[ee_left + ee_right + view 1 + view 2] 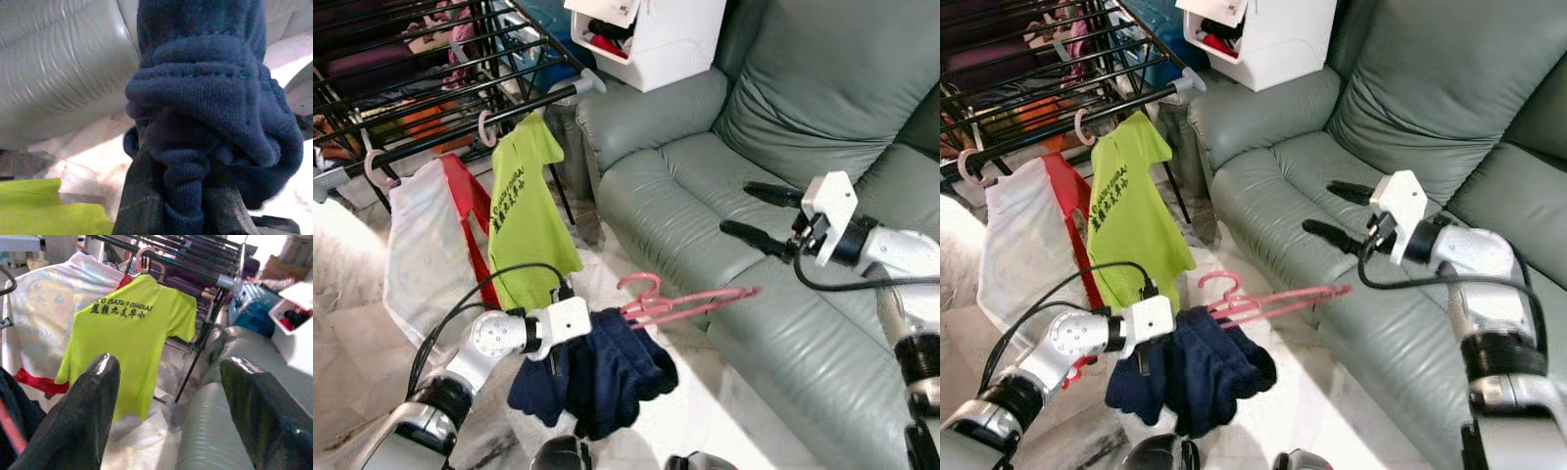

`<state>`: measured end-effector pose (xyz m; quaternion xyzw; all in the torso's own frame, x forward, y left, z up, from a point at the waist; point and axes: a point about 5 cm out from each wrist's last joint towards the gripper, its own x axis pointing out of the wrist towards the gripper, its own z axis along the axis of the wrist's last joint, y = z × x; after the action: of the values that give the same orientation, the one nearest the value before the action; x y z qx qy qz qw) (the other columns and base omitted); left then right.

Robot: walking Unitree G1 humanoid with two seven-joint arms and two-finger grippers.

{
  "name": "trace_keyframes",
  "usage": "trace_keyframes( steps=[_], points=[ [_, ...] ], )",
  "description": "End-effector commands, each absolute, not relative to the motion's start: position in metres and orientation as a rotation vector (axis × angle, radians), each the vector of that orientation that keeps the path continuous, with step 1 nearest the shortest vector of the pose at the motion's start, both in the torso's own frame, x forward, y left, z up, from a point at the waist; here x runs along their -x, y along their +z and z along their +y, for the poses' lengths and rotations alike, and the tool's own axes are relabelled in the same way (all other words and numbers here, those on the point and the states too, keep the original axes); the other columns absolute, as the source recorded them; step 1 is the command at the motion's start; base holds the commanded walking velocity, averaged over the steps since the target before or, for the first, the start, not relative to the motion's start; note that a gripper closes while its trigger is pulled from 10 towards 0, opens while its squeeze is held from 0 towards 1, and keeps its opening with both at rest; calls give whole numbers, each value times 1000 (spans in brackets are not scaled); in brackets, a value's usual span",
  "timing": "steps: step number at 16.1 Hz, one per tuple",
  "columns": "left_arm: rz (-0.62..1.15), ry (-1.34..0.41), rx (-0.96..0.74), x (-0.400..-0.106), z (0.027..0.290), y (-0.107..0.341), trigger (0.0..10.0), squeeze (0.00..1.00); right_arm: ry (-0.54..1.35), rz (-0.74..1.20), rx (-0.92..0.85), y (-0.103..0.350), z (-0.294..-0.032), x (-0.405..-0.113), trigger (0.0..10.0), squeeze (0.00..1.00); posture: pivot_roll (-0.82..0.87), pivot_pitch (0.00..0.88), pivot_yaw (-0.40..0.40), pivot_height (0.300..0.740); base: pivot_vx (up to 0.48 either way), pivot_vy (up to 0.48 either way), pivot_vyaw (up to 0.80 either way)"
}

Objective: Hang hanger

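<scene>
Gripping a bunched navy garment on a pink hanger, left gripper is clamped low over the marble floor. Right gripper hovers over the green sofa, fingers spread, holding nothing. Drying rack stands behind; lime T-shirt and white shirt fill its near rail.
</scene>
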<state>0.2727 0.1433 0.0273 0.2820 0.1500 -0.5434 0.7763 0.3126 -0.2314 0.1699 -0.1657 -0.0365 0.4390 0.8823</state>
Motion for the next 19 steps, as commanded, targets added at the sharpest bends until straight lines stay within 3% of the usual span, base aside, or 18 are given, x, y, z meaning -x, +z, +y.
trace_keyframes(
  steps=[1,4,10,12,13,14,15,19],
  points=[
    [302,-1137,-593,-277,146,33,0,0,889,-108,294,177,-233,-310,10000,1000,-75,14,42,740,0,0,0],
    [275,-846,-518,-301,166,45,0,0,994,-19,69,163,-229,-274,10000,1000,-79,14,50,740,0,0,0],
    [153,-735,-288,-320,155,73,0,0,1082,196,-56,117,-212,-237,10000,1000,-71,11,62,740,0,0,0],
    [50,-861,-312,-319,147,96,0,0,1016,248,-80,99,-214,-235,10000,1000,-57,13,63,740,0,0,0],
    [17,-912,-333,-316,146,104,0,0,977,265,-96,92,-218,-235,10000,718,-51,16,66,740,0,0,0],
    [6,-935,-356,-315,146,108,0,0,959,273,-96,89,-220,-235,10000,251,-47,16,70,740,0,0,0],
    [-9,-971,-381,-313,146,113,0,0,922,285,-96,83,-223,-235,10000,0,-44,17,73,740,0,0,0],
    [-46,-1087,-509,-308,147,133,0,0,828,216,-122,86,-226,-246,10000,0,-34,20,86,740,0,0,0]
  ],
)
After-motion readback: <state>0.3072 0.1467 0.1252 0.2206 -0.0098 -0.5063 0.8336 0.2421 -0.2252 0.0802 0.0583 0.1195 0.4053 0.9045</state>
